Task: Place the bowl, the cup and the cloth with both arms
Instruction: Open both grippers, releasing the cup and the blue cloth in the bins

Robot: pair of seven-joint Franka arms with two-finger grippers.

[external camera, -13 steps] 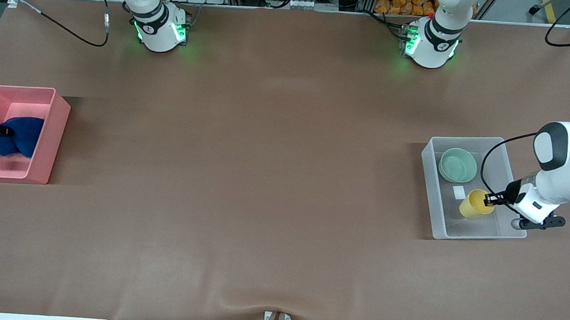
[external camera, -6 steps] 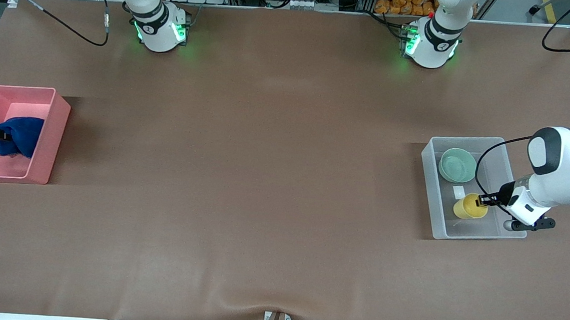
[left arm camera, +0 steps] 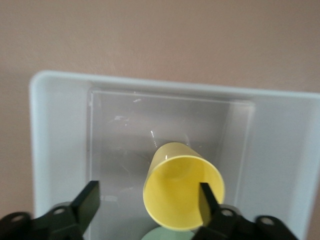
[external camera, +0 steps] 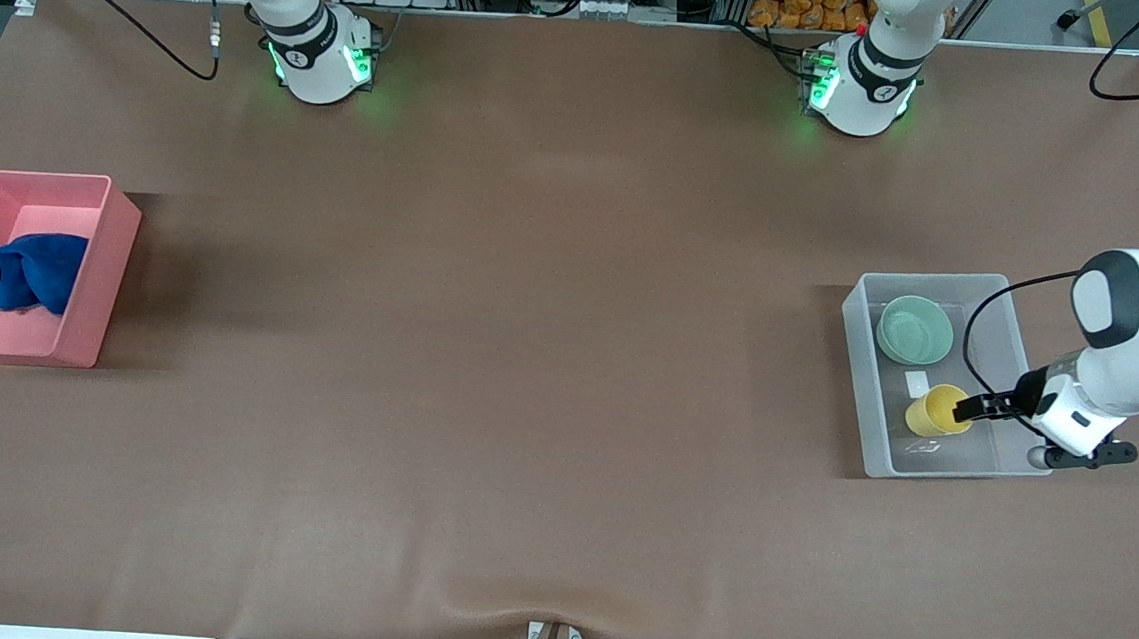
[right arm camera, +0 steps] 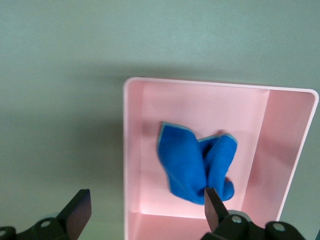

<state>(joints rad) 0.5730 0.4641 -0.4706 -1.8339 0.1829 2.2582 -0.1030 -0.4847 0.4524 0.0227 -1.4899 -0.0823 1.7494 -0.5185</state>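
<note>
Yellow cup [external camera: 936, 409], bowl [external camera: 916, 330], cloth [external camera: 32, 271] (one each); both grippers [left arm camera: 145, 200] [right arm camera: 142, 205] open.

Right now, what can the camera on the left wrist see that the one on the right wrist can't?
Only the left wrist view shows the yellow cup standing in the clear bin, a sliver of the green bowl, and the open left gripper.

Only the right wrist view shows the blue cloth crumpled in the pink bin, under the open right gripper.

Both show the bare table around their bin.
</note>
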